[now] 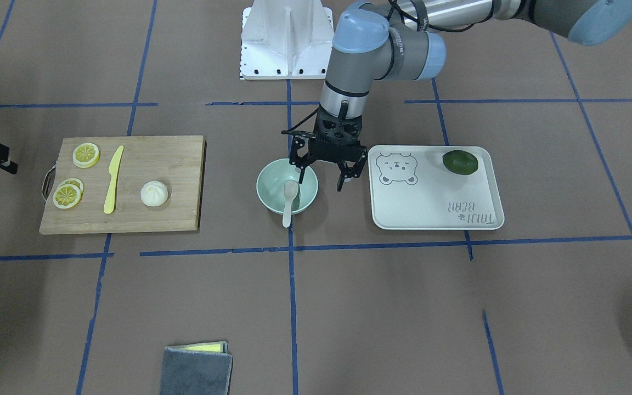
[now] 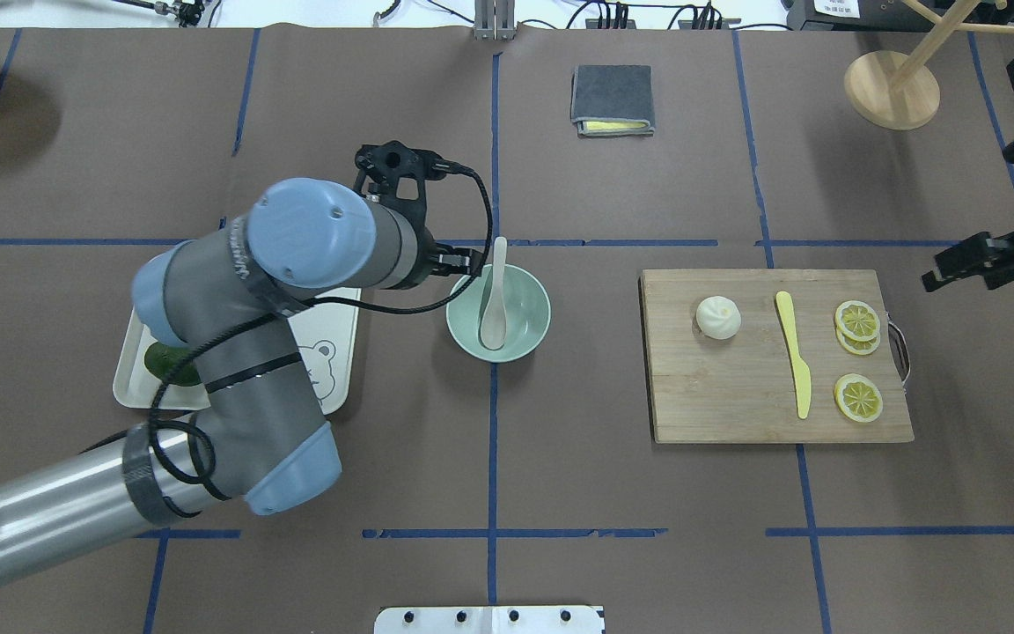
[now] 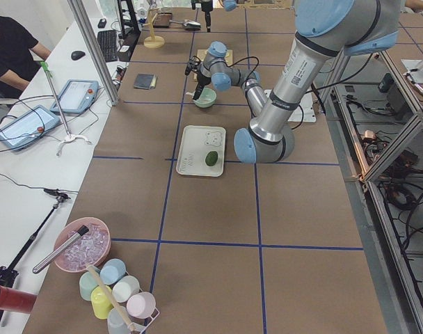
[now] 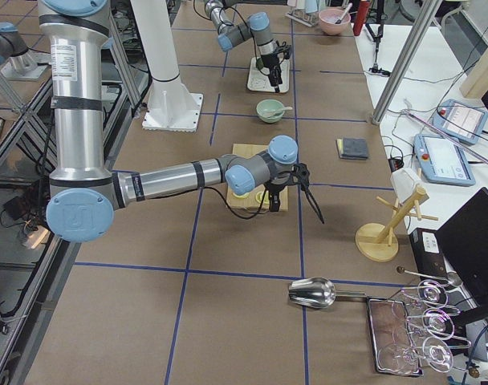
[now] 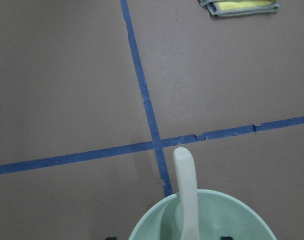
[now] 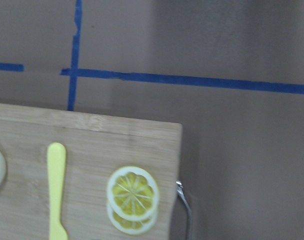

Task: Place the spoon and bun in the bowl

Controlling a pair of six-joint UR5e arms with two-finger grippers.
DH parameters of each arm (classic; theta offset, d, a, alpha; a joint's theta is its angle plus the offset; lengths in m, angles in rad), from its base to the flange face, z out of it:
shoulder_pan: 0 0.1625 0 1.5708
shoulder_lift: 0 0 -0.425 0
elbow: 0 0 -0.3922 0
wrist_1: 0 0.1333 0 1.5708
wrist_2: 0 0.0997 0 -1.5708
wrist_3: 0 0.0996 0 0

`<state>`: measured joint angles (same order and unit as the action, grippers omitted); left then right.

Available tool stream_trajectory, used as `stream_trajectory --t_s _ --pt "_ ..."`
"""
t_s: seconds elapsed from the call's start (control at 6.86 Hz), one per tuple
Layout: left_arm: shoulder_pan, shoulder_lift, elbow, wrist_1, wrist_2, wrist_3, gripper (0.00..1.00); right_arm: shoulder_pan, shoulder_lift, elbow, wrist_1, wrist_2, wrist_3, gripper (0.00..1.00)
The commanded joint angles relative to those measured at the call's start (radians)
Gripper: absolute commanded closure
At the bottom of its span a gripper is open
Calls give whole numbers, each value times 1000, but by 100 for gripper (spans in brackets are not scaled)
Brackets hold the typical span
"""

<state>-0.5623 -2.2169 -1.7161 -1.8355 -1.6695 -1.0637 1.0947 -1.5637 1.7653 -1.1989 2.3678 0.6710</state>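
Observation:
The pale beige spoon [image 1: 289, 195] lies in the mint-green bowl [image 1: 265, 189], scoop inside and handle sticking out over the rim; both show from overhead (spoon [image 2: 495, 308], bowl [image 2: 532, 304]) and in the left wrist view (spoon [image 5: 186, 190], bowl [image 5: 222, 215]). My left gripper [image 1: 321, 178] hangs open and empty over the bowl's edge on the tray side. The white bun [image 1: 154, 193] sits on the wooden cutting board [image 1: 179, 164]; it also shows from overhead [image 2: 718, 317]. My right gripper [image 2: 973, 264] hovers beyond the board's handle end, apart from the bun, its fingers looking spread and empty.
On the board lie a yellow plastic knife [image 1: 113, 178] and lemon slices [image 1: 85, 154]. A white bear tray [image 1: 436, 203] holding a dark green fruit [image 1: 460, 162] stands beside the bowl. A folded grey cloth [image 1: 196, 368] lies near the table's far edge.

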Motion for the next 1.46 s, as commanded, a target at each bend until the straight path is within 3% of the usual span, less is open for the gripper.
stream_trajectory --t_s 0.0,0.15,0.44,0.88,1.02,1.17,1.31 --pt "-107 116 -158 71 -121 77 18 -216 112 16 110 -189 382 0" --pt "-141 129 -168 97 -200 76 18 -296 170 16 101 -288 453 1" --pt "-145 149 -175 98 -202 68 16 -375 224 16 35 -398 535 4" --pt "-145 157 -175 98 -200 64 13 -421 221 -9 32 -410 535 12" --pt "-145 158 -175 98 -200 64 12 -423 212 -9 32 -412 535 25" --pt "-145 164 -177 98 -200 64 12 -421 214 -9 30 -409 535 79" --pt "-145 166 -177 98 -199 64 12 -421 214 -6 30 -410 530 100"
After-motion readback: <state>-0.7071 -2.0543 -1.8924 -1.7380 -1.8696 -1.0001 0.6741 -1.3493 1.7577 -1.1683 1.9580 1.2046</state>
